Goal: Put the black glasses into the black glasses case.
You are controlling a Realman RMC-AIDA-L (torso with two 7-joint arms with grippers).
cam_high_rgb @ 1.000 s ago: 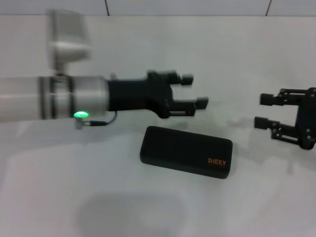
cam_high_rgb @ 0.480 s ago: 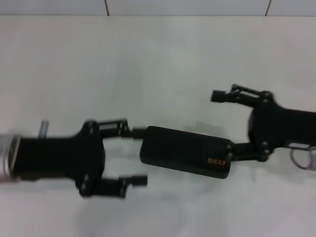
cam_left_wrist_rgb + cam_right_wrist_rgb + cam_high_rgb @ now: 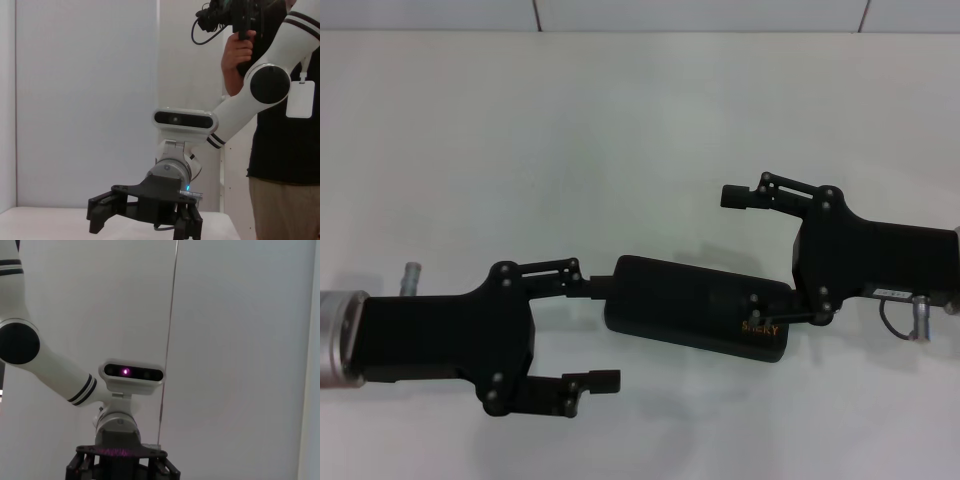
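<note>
The black glasses case (image 3: pixel 685 303) lies shut on the white table, its orange lettering (image 3: pixel 760 327) partly covered. My left gripper (image 3: pixel 603 330) is open at the case's left end; its far finger (image 3: pixel 582 284) hovers above that end and its near finger (image 3: pixel 592 380) hangs free in front. My right gripper (image 3: pixel 742 248) is open at the case's right end; one finger (image 3: pixel 785 308) hovers over the lettered end and the other (image 3: pixel 750 196) stands behind the case. The black glasses are out of view.
The white table (image 3: pixel 620 130) stretches behind the case to a wall. The left wrist view shows my right gripper (image 3: pixel 145 215) and a person (image 3: pixel 282 150) standing beside it. The right wrist view shows my left arm's wrist camera (image 3: pixel 132 373).
My left gripper has swung from behind the case to above its left end. My right gripper has moved in from the right over the case's right end, covering part of the lettering.
</note>
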